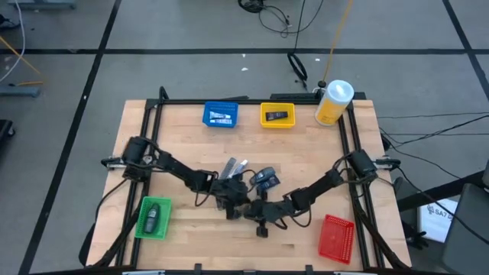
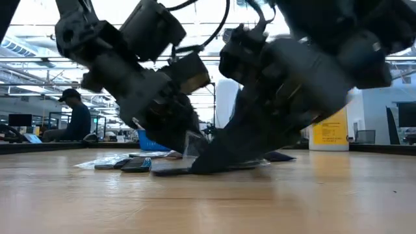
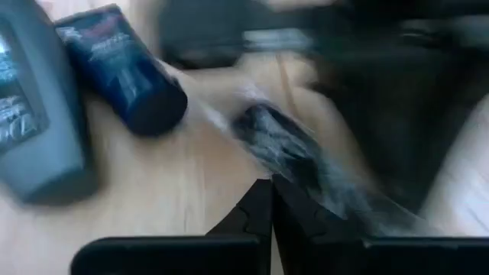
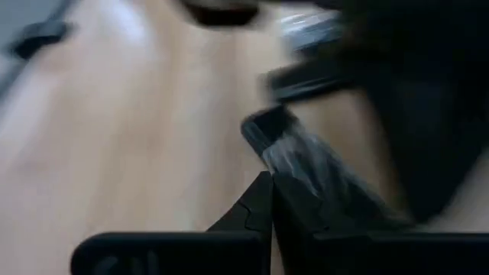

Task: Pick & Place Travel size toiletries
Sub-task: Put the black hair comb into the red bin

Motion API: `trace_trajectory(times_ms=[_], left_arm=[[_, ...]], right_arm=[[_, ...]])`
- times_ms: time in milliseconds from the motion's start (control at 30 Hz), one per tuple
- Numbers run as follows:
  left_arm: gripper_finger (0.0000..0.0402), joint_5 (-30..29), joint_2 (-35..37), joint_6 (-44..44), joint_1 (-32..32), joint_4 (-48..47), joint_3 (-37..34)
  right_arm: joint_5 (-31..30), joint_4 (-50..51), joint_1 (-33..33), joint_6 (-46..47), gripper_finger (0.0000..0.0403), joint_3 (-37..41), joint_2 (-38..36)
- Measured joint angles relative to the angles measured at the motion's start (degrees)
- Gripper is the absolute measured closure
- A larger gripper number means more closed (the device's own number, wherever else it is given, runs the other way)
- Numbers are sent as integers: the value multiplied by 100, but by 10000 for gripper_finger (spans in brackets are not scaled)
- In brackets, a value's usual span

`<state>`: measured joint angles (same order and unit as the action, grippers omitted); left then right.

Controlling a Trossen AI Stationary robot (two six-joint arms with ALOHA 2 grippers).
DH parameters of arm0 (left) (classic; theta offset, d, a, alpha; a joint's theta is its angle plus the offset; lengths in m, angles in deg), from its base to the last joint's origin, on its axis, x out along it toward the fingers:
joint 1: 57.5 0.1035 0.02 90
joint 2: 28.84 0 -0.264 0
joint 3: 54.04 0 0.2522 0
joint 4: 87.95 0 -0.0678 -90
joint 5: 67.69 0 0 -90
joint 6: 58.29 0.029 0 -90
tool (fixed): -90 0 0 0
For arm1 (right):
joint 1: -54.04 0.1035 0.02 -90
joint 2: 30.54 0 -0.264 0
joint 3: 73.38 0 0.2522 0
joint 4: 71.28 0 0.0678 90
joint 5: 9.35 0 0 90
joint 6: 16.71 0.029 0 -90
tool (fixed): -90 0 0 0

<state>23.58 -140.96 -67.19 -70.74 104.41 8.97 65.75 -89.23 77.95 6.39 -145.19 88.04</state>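
Counting from the near edge of the table (image 1: 195,229): one dark tube (image 1: 152,219) already lying in the green bin (image 1: 141,232) at the near left, nothing visible in the red bin (image 1: 336,238) at the near right.

Moving to mid-table: left gripper (image 3: 271,192) and right gripper (image 4: 271,188) brought tip to tip, low over the wood. Fingers of each pressed together with no gap showing, and a dark sachet (image 3: 306,156) running straight off both sets of tips, so seemingly pinched from two sides at once, perhaps mid-handover. Tilted up off the surface at one end, going by the low view.

Just beyond: a loose cluster waiting on the wood, including a grey tube (image 3: 30,114) and a blue tube (image 3: 122,69) side by side, plus silver pieces (image 1: 237,166) a little farther back.

At the far edge: a pale sachet (image 1: 221,118) in the blue bin (image 1: 206,116), a dark piece (image 1: 279,116) in the yellow bin (image 1: 263,116), a big yellow bottle (image 1: 332,103) upright near the corner.

Roughly three placed, one in hand, four or so left to sort; likely about halfway.
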Motion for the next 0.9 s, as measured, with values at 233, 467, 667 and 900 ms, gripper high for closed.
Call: trace_trajectory(times_ms=[233,467,667,900], left_arm=[[392,-611,1110,341,-300,-1273,5],[392,-904,1335,450,-651,-2483,2],[392,-1130,1274,518,-680,-2989,5],[392,-1118,1260,474,-718,-3259,7]], right_arm=[[-30,557,205,-283,403,-6,-708],[-326,2489,214,1404,399,13,-1575],[423,3567,-73,2601,335,181,-1829],[1306,1796,-408,3541,219,1390,-1851]])
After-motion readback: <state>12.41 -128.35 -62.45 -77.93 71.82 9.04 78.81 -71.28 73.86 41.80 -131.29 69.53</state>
